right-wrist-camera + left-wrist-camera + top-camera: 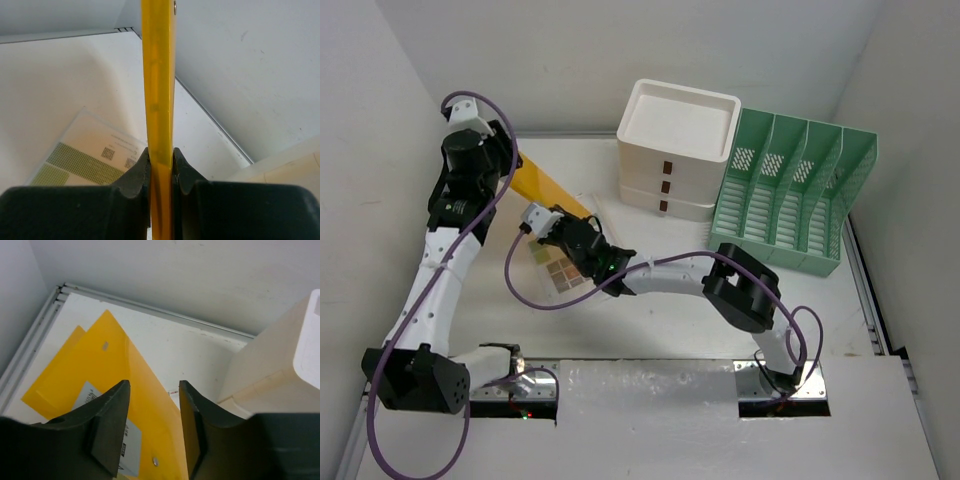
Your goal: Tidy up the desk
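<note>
A yellow plastic folder (542, 183) is held slanted in the air over the far left of the white desk (670, 320). My right gripper (570, 228) is shut on the folder's near edge; in the right wrist view the folder (159, 75) stands edge-on between the closed jaws (161, 150). My left gripper (510, 160) is open and empty, hovering over the folder's far end. In the left wrist view the folder (100, 370), with a white label and a snap, is under the spread jaws (154, 385).
A printed sheet (560, 272) with coloured patches lies on the desk under the right wrist, also in the right wrist view (85, 155). A white three-drawer box (675, 150) and a green slotted file rack (790, 190) stand at the back right. Walls close in at the back and left.
</note>
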Available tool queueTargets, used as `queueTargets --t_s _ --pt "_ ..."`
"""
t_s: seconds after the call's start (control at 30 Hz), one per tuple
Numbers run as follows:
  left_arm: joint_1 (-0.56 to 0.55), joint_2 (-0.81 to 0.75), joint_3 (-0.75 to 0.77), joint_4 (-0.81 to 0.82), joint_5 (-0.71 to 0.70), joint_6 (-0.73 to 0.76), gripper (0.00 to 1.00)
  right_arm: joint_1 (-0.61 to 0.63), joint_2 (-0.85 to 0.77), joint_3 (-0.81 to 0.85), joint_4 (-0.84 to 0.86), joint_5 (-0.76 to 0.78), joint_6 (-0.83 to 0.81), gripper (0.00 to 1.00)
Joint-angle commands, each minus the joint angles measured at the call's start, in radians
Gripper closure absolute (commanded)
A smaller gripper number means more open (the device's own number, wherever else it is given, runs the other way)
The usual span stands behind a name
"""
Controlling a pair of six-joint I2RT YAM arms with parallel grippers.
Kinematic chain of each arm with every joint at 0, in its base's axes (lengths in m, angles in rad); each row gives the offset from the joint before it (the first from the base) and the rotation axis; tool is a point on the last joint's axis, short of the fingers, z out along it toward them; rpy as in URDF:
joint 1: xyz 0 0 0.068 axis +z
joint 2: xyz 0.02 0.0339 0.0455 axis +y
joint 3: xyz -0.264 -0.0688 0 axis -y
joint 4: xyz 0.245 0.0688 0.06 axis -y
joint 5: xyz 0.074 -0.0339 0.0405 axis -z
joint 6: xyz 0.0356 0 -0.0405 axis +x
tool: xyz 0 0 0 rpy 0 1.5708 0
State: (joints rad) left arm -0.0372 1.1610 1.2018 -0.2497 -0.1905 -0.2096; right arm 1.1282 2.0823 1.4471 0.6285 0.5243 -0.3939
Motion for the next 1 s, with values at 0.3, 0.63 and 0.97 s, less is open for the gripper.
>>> queueTargets --t_s 0.3,0.63,0.97 --pt "0.005 -0.06 0.06 -0.079 -0.052 0.079 0.43 0.002 -0.074 0.021 0.119 0.091 -0.059 1.0" --pt "0.005 -0.08 0.032 -0.123 -0.107 0.104 0.26 0.002 -0.07 0.022 0.129 0.097 -0.056 1.0" --pt "0.006 -0.009 -0.018 -0.045 -0.076 0.091 0.3 0.012 -0.125 -0.083 0.209 0.028 -0.086 1.0"
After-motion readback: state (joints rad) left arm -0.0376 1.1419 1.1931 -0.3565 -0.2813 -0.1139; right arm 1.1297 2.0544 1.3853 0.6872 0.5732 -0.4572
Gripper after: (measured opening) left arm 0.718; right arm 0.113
